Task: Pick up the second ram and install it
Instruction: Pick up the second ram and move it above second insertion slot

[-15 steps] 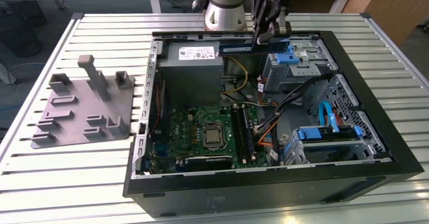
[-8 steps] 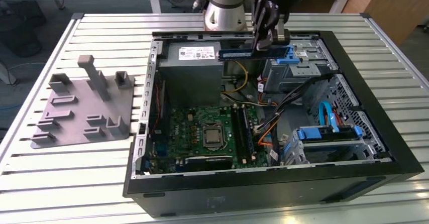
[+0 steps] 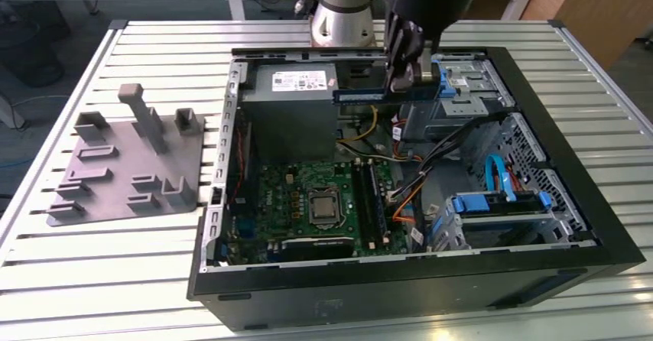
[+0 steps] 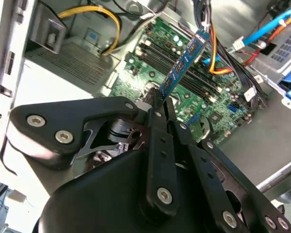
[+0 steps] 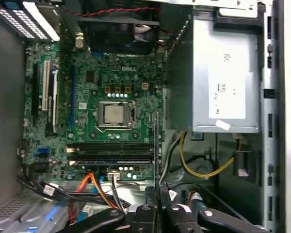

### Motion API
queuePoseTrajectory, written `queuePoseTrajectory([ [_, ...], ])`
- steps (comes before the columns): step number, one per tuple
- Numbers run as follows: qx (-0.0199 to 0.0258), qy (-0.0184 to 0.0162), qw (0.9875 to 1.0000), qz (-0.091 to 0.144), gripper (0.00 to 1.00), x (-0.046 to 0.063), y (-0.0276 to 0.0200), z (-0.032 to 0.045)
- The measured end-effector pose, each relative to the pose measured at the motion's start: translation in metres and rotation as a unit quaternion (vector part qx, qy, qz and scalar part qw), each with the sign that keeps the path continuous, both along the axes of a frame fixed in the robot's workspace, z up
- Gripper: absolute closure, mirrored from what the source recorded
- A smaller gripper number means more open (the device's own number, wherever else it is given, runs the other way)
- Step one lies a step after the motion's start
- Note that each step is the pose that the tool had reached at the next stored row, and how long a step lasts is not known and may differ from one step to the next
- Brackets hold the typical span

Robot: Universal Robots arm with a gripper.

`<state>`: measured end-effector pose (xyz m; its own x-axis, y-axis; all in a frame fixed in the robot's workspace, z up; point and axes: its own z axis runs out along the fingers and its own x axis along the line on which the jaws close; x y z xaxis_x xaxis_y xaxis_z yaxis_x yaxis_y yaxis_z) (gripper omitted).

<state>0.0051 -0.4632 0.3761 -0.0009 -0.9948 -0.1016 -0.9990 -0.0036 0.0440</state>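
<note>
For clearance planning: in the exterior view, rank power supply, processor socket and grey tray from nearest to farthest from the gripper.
From the gripper, shut on the second ram:
1. Power supply, just to the exterior view's left.
2. Processor socket, down on the motherboard.
3. Grey tray, outside the case, farther left.

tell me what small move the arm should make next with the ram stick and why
The claw holds the ram stick above the motherboard, crosswise to the memory slots, so likely turn the wrist until it runs along them.
</note>
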Motion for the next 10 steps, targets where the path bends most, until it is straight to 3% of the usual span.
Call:
queuePoseTrajectory([
  [5, -0.0021, 0.0, 1.0, 0.0, 0.86, -0.002, -0.0145, -0.0042],
  [8, -0.0087, 0.0, 1.0, 0.0, 0.86, -0.003, -0.0199, -0.0061],
  [10, -0.0096, 0.0, 1.0, 0.0, 0.86, -0.003, -0.023, -0.008],
])
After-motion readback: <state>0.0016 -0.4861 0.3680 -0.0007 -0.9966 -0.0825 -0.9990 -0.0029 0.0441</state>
